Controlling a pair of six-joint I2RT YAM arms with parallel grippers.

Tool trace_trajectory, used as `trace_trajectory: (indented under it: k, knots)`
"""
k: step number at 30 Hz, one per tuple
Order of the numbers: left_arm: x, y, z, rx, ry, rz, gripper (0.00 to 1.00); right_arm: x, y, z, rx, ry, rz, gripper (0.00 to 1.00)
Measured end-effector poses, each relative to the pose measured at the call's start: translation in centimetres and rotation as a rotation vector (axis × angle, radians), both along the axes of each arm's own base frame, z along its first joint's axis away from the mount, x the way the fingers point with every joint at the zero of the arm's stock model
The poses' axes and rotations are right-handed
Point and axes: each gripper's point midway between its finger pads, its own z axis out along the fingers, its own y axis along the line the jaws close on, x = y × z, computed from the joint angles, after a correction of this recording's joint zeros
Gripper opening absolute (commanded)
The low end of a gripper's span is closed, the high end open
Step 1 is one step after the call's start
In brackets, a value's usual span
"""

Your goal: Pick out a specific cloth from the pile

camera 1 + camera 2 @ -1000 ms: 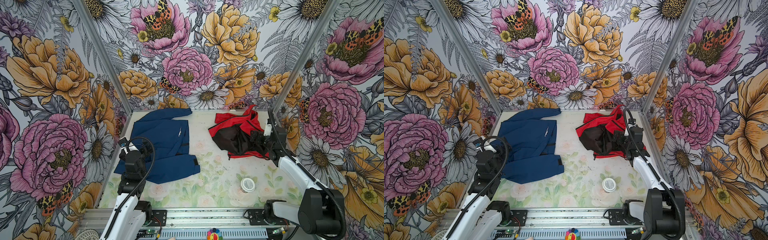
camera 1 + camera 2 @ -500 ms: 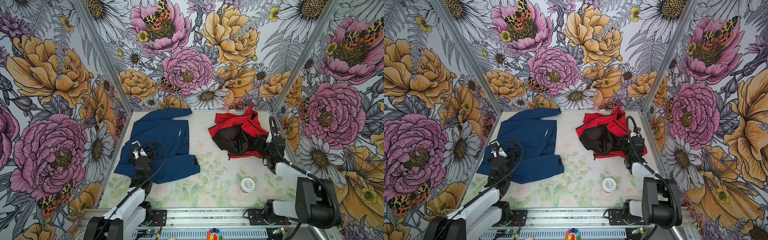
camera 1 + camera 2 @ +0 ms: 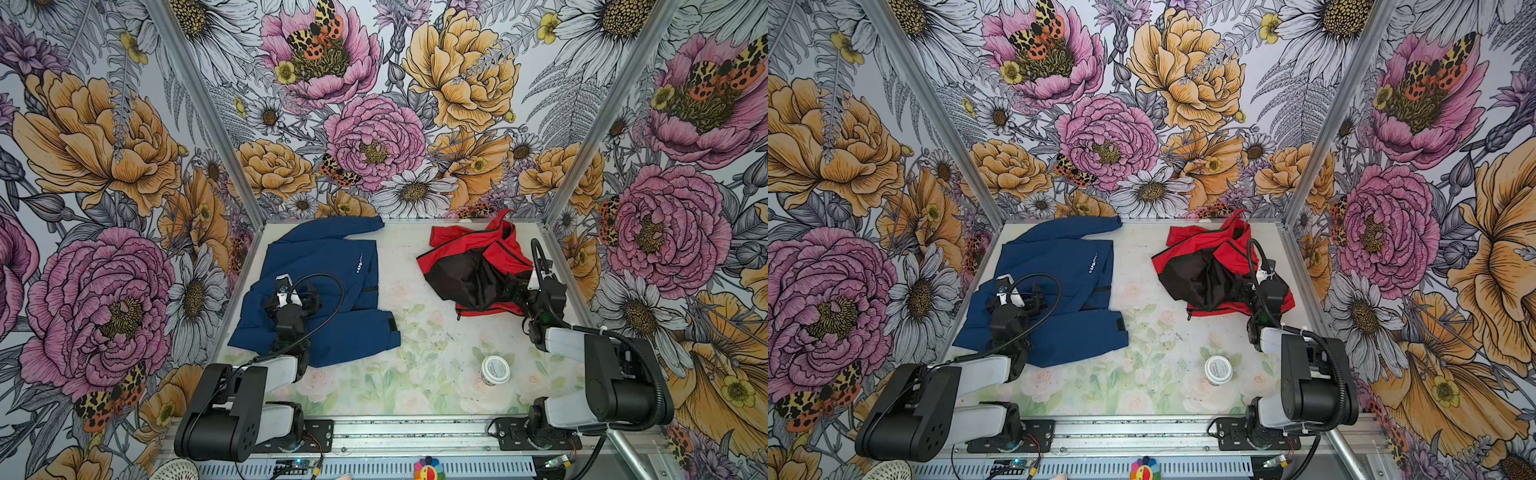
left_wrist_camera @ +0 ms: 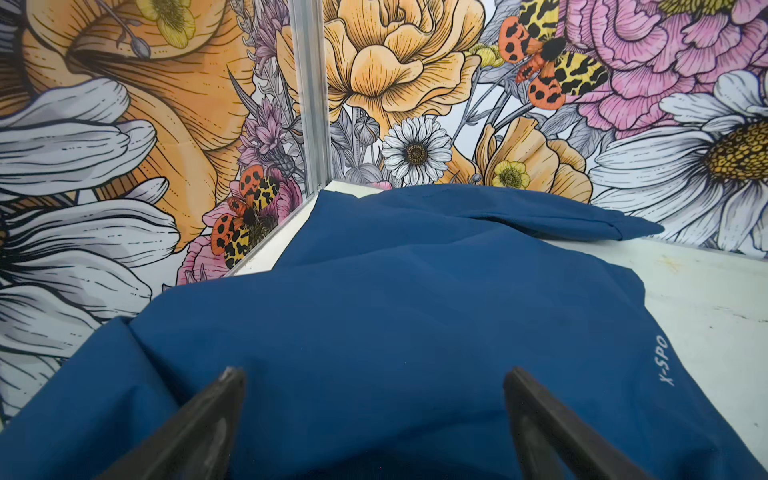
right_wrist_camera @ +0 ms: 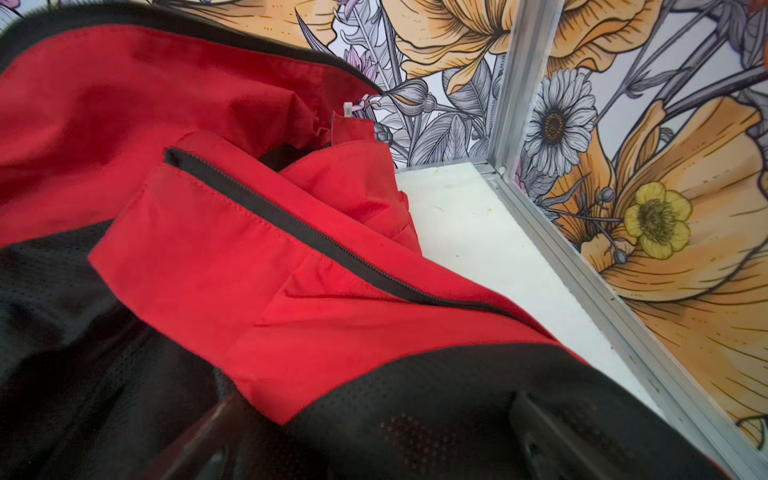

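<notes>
The pile lies as two separate jackets on the table. The cloth, a red jacket with black mesh lining and a dark zipper, is crumpled at the back right. My right gripper hangs low over its near edge. In the right wrist view this gripper is open, with black lining and a red flap between and under the fingers. The navy jacket lies flat at the left. My left gripper is open just above it, holding nothing.
A small white jar stands near the front right, close to the right arm's base. Floral walls with aluminium corner posts close in the table on three sides. A metal rail runs along the front.
Both arms have shifted and reach out over the jackets. The left gripper has shifted right, from the navy jacket's left edge onto the jacket. Neither jacket has moved.
</notes>
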Motion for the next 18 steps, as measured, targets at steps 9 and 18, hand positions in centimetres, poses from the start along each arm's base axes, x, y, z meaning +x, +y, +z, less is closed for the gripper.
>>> trace_trajectory:
  k: [9, 18]
  knots:
    - [2.4, 0.3, -3.7, 0.001, 0.072, -0.033, 0.99, 0.1, 1.7, -1.5, -0.036, -0.015, 0.08, 0.99]
    - [4.5, 0.1, -1.8, -0.002, 0.04, -0.049, 0.99, 0.1, 2.1, -1.4, -0.068, -0.027, 0.052, 0.99]
